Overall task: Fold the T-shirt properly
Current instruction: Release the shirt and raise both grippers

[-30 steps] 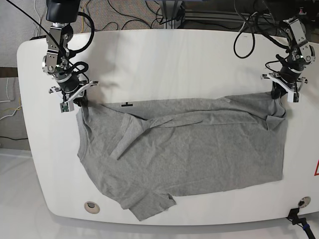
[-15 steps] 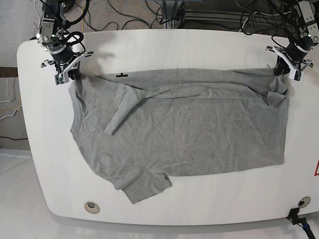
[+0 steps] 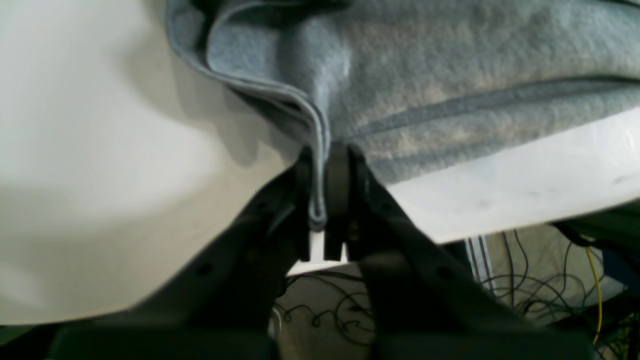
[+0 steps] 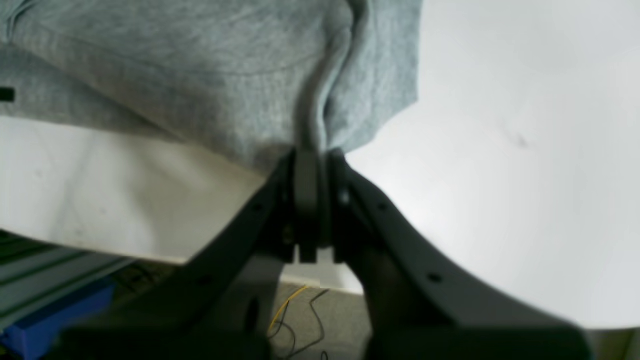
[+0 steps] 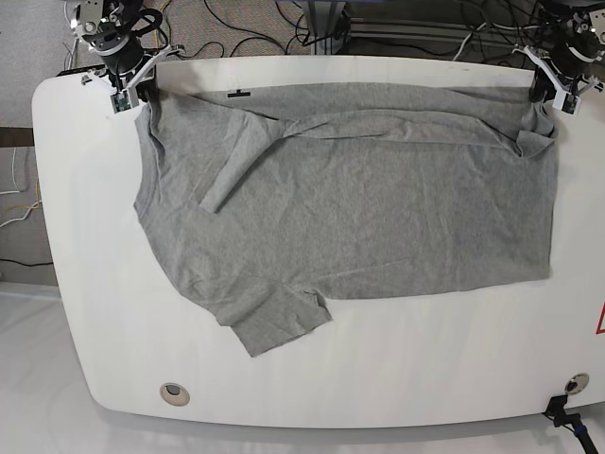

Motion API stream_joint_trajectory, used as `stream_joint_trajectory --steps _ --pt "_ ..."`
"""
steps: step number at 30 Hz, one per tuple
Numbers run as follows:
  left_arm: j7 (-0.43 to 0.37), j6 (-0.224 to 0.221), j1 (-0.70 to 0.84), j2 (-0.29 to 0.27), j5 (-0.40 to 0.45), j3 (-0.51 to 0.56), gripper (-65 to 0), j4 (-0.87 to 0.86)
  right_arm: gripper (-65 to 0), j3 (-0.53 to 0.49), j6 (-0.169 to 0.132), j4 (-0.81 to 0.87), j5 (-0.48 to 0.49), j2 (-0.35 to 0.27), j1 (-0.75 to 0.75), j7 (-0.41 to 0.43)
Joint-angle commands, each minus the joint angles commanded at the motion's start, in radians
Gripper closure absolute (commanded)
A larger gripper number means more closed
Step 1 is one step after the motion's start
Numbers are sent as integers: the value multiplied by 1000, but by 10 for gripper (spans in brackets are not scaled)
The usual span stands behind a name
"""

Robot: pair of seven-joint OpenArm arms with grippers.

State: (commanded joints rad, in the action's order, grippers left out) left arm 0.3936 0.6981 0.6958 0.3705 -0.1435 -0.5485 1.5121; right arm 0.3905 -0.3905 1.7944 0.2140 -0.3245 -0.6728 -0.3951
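A grey T-shirt lies spread over the white table, one sleeve pointing to the near left. My left gripper is at the far right corner, shut on the shirt's edge; the hem runs between its black fingers. My right gripper is at the far left corner, shut on a fold of the cloth that bunches above its fingers. Both held corners sit near the table's far edge.
Cables and a metal frame lie beyond the far edge of the table. A round grommet sits at the near left and another grommet at the near right. A small black mark shows by the shirt's far edge.
Both grippers have moved toward the table's far edge, dragging the shirt with them. The cloth has slid farther back and lies flatter and wider.
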Motion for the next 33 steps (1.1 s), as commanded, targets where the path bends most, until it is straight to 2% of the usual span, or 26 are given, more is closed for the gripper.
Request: stream_joint_trajectory --steps 5,18,19,21,23,26,29,33 --pt "0 0 2 -2 61 -2 0 2 0 3 0 0 -2 -2 -17 0" --pt "6 0 0 0 66 2 0 2 0 2 0 2 6 3 -15 2" --pt "6 0 0 0 68 0 0 0 -19 2 0 2 6 5 -14 2" --pt "6 0 0 0 68 -2 -178 0 -68 2 0 3 6 6 -12 3" --pt "6 0 0 0 68 -23 -321 2 -104 2 0 5 6 6 -11 5" --pt "6 0 -2 0 75 -55 -449 2 -146 2 0 41 6 6 -14 3" --pt "6 0 -2 5 146 -60 -476 49 -175 26 0 83 6 6 -18 0" --pt "17 0 -3 5 164 -123 -476 124 -201 37 0 143 6 6 -17 -40"
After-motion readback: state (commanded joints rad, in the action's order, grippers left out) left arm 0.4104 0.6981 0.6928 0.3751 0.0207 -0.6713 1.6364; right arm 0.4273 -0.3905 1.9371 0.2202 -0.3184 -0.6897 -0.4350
